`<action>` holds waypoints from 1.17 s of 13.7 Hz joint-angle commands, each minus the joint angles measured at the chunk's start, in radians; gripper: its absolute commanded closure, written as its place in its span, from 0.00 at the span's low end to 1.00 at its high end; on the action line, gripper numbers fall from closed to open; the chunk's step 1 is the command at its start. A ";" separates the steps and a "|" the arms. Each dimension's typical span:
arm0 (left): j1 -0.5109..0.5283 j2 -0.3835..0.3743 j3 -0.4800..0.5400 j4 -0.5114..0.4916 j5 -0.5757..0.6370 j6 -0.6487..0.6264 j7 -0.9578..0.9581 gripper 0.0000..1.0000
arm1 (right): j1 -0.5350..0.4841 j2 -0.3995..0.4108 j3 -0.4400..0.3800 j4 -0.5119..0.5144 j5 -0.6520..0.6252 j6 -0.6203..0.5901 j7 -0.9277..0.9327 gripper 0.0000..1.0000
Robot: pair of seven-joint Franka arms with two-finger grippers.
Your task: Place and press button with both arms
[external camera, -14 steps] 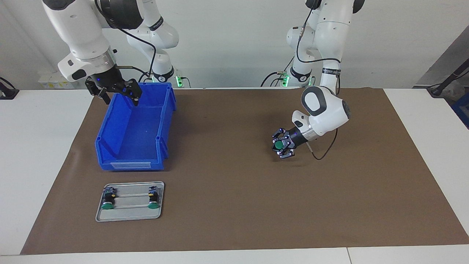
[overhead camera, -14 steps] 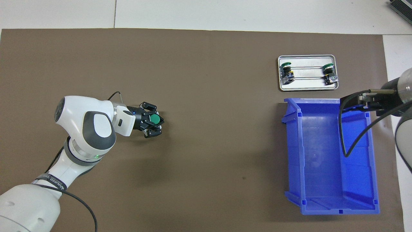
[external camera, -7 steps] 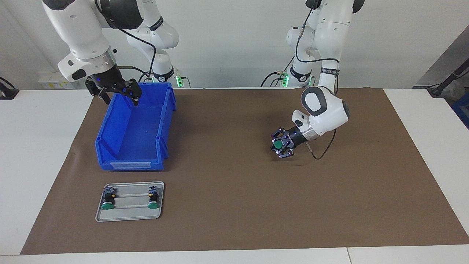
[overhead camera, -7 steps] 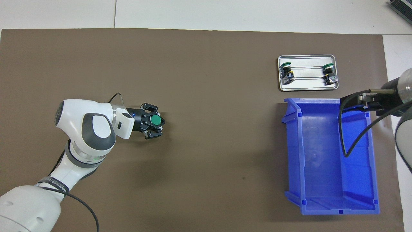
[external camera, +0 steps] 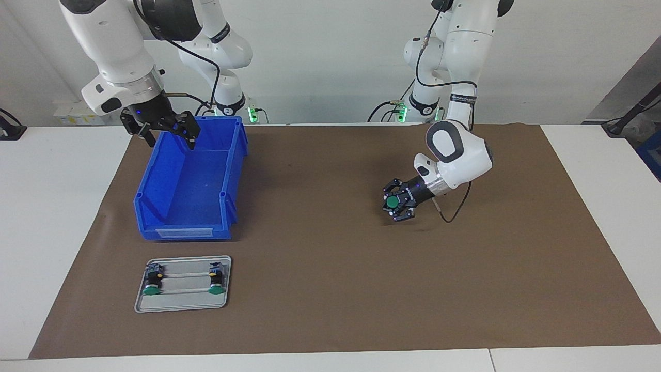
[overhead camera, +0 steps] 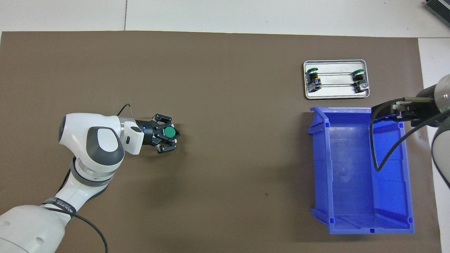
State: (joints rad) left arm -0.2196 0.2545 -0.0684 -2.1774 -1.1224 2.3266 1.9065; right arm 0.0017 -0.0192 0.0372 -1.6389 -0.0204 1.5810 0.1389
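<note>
Holding the button (external camera: 393, 201) in the left tool (external camera: 397, 202), your left arm sits right of centre in the facing frame, low over the brown mat (external camera: 330, 289). Left tool: clenched on the button's black body, green cap turned up. In the overhead frame the same cap (overhead camera: 170, 131) shows centre-left, at the tip of the left tool (overhead camera: 166, 133).

Key relation: the button's long axis runs across the tool's own line, cap facing up. You can't tell from either frame whether the rear block touches the mat yet; the facing frame suggests it hangs just above it.

Right tool (external camera: 164, 128): upper left of the facing frame, over the rim of the blue bin (external camera: 186, 206), fingers spread, nothing in them. It waits. It is well apart from the button, so the left arm is the nearer one by far; the right arm must cross most of the mat to press.

Two spare buttons (external camera: 151, 282) (external camera: 216, 279) lie in the metal tray (external camera: 181, 305), lower left of the facing frame, below the bin.

Judgement: placing is not done; the press comes after, and you need the cap facing up or toward the right arm.
</note>
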 commanded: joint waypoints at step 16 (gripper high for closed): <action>0.017 -0.031 0.001 -0.036 -0.020 0.016 0.040 0.24 | -0.011 -0.027 0.009 -0.032 0.016 0.017 -0.018 0.00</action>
State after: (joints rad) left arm -0.2041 0.2503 -0.0662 -2.1831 -1.1225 2.3268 1.9243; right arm 0.0019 -0.0192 0.0372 -1.6389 -0.0204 1.5810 0.1389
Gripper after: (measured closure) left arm 0.410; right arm 0.000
